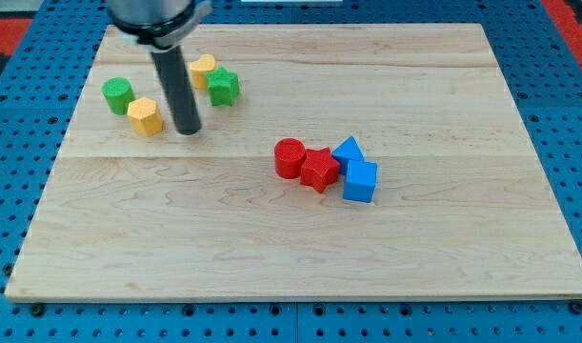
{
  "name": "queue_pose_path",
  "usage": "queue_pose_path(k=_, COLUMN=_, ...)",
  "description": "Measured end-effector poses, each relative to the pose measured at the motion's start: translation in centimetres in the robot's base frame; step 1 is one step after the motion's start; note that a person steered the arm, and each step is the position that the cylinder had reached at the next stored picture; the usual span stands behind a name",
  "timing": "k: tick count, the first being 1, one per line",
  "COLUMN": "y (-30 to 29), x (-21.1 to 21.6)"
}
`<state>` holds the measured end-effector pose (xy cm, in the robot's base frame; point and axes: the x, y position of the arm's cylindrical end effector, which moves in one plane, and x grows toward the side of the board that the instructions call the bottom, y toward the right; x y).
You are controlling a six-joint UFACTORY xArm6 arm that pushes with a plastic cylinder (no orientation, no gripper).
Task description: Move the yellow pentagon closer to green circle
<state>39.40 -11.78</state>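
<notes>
The yellow pentagon lies at the view's upper left, just below and right of the green circle, almost touching it. My tip rests on the board just right of the yellow pentagon, a small gap between them. The rod rises from it to the view's top.
A second yellow block and a green star sit together right of the rod. A red circle, red star, blue triangle and blue cube cluster at mid-board. The wooden board lies on blue pegboard.
</notes>
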Motion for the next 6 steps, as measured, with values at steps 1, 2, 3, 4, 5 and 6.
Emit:
queue_pose_path(k=1, y=0.1, x=-0.6)
queue_pose_path(k=2, y=-2.4, x=-0.6)
queue_pose_path(k=3, y=-5.6, x=-0.7)
queue_pose_path(k=4, y=-9.1, x=-0.8)
queue_pose_path(k=5, y=-7.8, x=-0.8)
queue_pose_path(k=6, y=-0.4, x=-0.8)
